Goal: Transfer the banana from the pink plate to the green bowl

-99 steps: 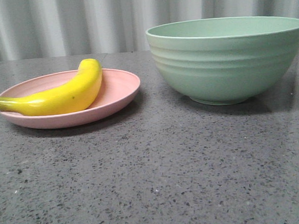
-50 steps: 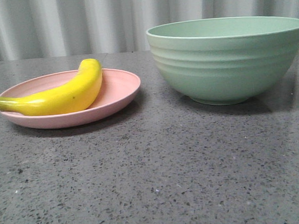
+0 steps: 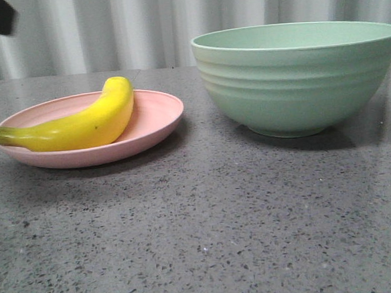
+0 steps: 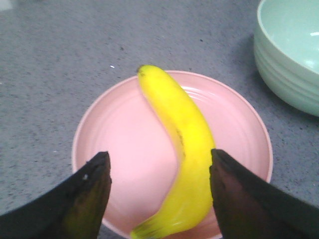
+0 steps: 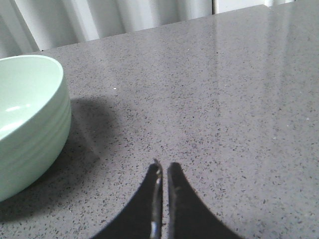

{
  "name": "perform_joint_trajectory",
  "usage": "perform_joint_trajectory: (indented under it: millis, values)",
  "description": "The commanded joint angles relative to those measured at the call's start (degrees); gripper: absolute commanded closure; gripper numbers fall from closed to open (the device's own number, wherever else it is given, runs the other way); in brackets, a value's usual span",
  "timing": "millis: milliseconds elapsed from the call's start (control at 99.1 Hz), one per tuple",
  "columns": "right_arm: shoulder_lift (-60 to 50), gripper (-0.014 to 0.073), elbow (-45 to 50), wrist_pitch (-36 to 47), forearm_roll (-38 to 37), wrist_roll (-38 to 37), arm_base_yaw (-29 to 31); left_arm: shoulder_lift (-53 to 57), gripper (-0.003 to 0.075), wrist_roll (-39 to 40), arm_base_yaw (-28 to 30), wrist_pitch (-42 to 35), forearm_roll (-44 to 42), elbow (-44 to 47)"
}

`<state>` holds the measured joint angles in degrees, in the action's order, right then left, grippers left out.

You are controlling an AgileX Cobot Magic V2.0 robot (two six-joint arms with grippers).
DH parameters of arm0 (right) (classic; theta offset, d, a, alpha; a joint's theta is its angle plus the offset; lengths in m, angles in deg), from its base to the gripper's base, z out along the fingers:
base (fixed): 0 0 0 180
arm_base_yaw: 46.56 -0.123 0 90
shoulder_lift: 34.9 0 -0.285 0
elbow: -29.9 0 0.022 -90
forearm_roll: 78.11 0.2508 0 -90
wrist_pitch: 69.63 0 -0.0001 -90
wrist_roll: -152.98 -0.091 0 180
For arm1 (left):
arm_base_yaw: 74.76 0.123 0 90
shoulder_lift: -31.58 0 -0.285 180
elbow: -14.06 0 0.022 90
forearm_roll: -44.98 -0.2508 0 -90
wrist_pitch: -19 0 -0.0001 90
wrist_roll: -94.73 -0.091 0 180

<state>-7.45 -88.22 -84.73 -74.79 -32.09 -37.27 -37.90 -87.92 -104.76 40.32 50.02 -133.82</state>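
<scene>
Banana (image 3: 73,125) is lying curved across the pink plate (image 3: 156,116), its greenish stem end hanging over the rim toward the near-left and its dark tip pointing toward the far side. Nothing is touching it. The green bowl (image 3: 298,79) is sitting just beside the plate on the right, empty as far as its inside is showing, and much taller, so the fruit is going to need a clear lift over that rim.

Above the plate, the left gripper (image 4: 159,172) is hanging with its fingers spread wide, one over bare plate and the other (image 4: 234,194) past the banana's far flank, so the fruit's thick middle is sitting between them. That looks like a line-up for a pinch across the body, not yet a grasp. In the front view only a dark corner of the arm is showing at top left.

The right gripper (image 5: 163,172) is waiting off beyond the bowl over the grey table (image 3: 208,226), fingers pressed together and holding nothing, seemingly kept out of the way.
</scene>
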Motion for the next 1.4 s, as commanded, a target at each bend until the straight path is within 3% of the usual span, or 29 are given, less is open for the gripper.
perform_joint_trajectory:
  millis: [0, 202, 777, 1150, 1393]
  values:
    - [0.84, 0.0656, -1.53, 4.86, -0.05, 0.23, 0.02, -3.25, 0.0259, -0.02, -2.57, -2.72, 0.52, -3.65]
    - [0.84, 0.0656, -1.53, 4.89, -0.05, 0.23, 0.02, -10.81, 0.0239, -0.02, -6.36, -2.26, 0.52, -6.49]
    - [0.84, 0.0656, -1.53, 4.98, -0.05, 0.23, 0.02, -21.65, 0.0246, -0.02, -6.09, -2.79, -2.68, -8.54]
    - [0.84, 0.0656, -1.53, 4.98, -0.05, 0.23, 0.02, -21.65, 0.0467, -0.02, -6.09, -2.97, -2.68, -8.54]
    - [0.84, 0.0656, -1.53, 2.44, -0.05, 0.23, 0.02, -21.54, 0.0548, -0.02, -6.09, -2.97, -2.68, -8.54]
